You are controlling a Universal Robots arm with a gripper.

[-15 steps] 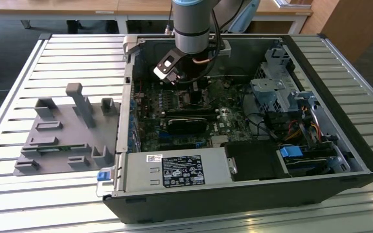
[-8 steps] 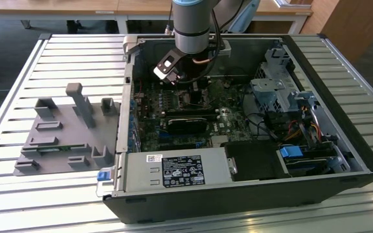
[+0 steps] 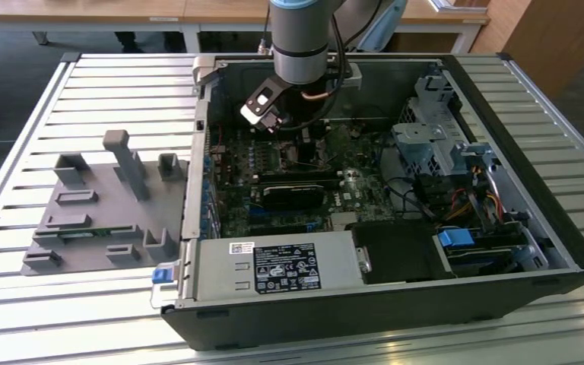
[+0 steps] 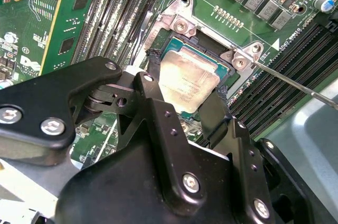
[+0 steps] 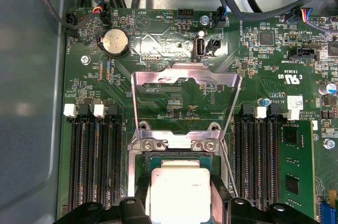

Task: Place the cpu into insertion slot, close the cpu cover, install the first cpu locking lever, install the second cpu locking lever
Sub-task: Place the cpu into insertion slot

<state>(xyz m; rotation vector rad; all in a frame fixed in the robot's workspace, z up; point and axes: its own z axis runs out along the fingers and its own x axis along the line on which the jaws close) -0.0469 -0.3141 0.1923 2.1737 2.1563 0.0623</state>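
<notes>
The jaws of the gripper (image 4: 188, 73) stand part-way closed, one pad against each of two opposite edges of the cpu (image 4: 185, 84), so they look to be gripping it. The cpu lies level in or just over the slot (image 4: 200, 49); whether it is fully seated I cannot tell. I judge the chip light, stiff and flat, with a smooth metal face that offers no hold. Its thin edges are the right place to take it, and only gently, since the slot's contacts beneath would likely be fragile and would not tolerate tilt or sideways drag. Just beyond, in the first wrist view, the cover (image 5: 158, 76) is swung back off the slot on its hinge, and a thin lever (image 4: 285, 78) juts out beside it. The case (image 3: 373, 304) sits on a slatted table (image 3: 28, 319).
</notes>
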